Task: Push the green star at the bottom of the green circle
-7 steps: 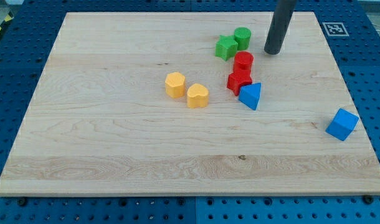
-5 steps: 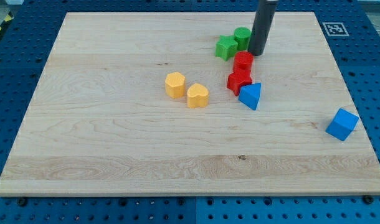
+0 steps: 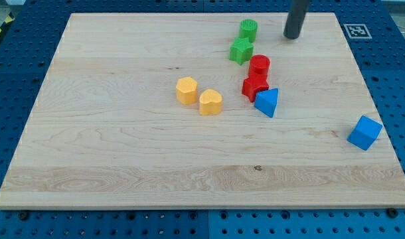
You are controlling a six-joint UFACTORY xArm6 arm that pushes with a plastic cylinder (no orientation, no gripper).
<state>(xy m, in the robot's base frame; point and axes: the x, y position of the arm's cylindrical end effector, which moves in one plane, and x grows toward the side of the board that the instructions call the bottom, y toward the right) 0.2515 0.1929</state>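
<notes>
The green star (image 3: 240, 50) lies near the view's top, right of centre on the wooden board (image 3: 123, 153). The green circle (image 3: 248, 30) stands just above it and a little to the right, almost touching. My tip (image 3: 292, 36) is to the right of the green circle, well apart from both green blocks, touching no block.
A red cylinder (image 3: 259, 65) and a red star-like block (image 3: 254, 86) sit just below the green star, with a blue triangle (image 3: 267, 102) under them. A yellow hexagon (image 3: 186, 90) and a yellow heart-like block (image 3: 210, 102) are at centre. A blue cube (image 3: 364, 132) is at the right edge.
My tip swung left against the green circle, then back up and right. The green circle has shifted up and left, now above the green star, which barely moved.
</notes>
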